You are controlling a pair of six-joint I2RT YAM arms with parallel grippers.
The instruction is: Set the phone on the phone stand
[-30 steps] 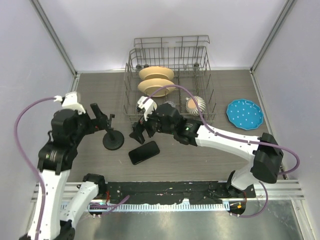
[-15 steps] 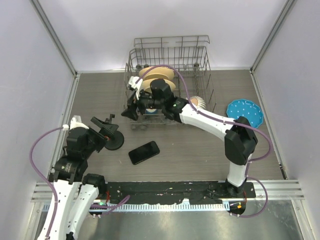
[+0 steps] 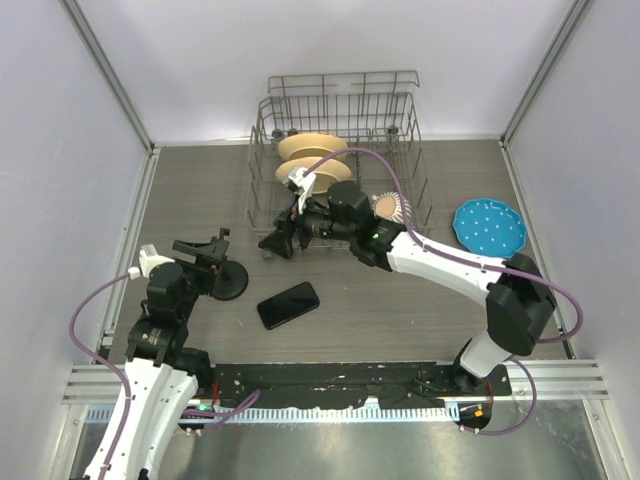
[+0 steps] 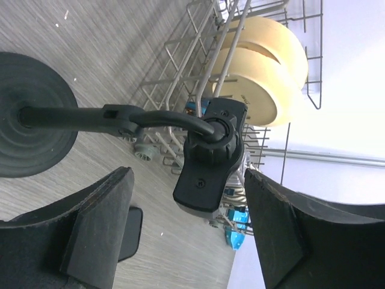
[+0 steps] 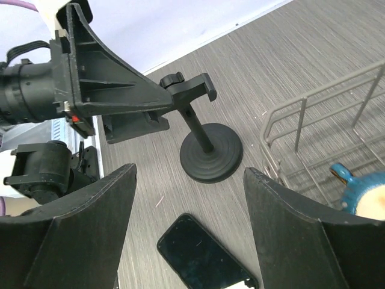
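Right gripper (image 3: 277, 244) hangs clear of the thin, glossy black rectangular phone (image 3: 288, 304): a sec. ago it was already at the rack's front edge; now it sits beyond and to the right of the black phone stand (image 3: 228, 282) w/ its round disc base and thin stem; its fingers are spread wide w/ nothing b/w them. Left gripper (image 4: 187, 174) has dropped lower toward the stand, and the stand's small clamp head still shows in the gap b/w its parted fingers; wrist view shows no contact.

Phone hasn't budged; it lies flat just right of the stand's base, on the side nearer the arms, untouched. So the pick-up is prob. not yet made and the task is at its start; the right arm likely needs a fresh approach, while the left looks placed to steady the stand.

Surface is a grey wood-grain tabletop (image 3: 400, 300); a grey wire dish rack (image 3: 340, 93) w/ two cream plates (image 3: 312, 148) stands beyond and right of the stand; a round blue dotted plate (image 3: 489, 227) lies well to the stand's right; pale walls (image 3: 330, 40) and aluminium corner posts (image 3: 108, 75) close it in.
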